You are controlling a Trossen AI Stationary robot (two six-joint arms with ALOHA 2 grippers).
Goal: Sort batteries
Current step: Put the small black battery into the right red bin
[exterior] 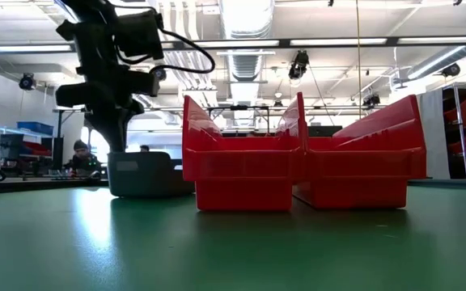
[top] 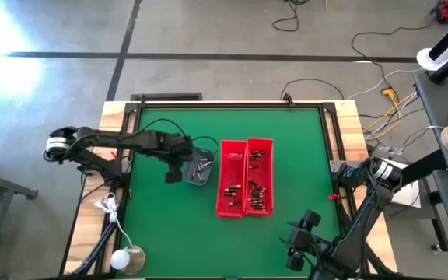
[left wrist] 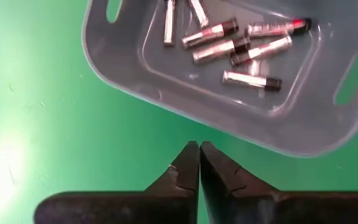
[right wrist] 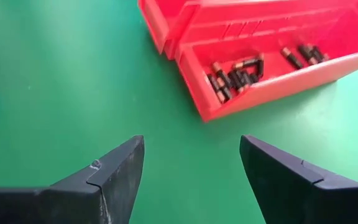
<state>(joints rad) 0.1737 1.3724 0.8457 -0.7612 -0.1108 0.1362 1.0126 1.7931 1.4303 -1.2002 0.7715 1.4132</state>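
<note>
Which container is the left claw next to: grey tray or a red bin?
The grey tray. The shut left claw sits just off its rim, over bare mat; both red bins lie farther toward the right arm.

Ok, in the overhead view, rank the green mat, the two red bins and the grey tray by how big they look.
1. Green mat, largest by far.
2. The two red bins, left and right: they look alike, so no ranking between them.
3. Grey tray, smallest, though the left claw partly covers its edge.

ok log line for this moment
left gripper: shut, empty, beside grey tray | right gripper: open, near red bins | batteries: in tray, bins
</note>
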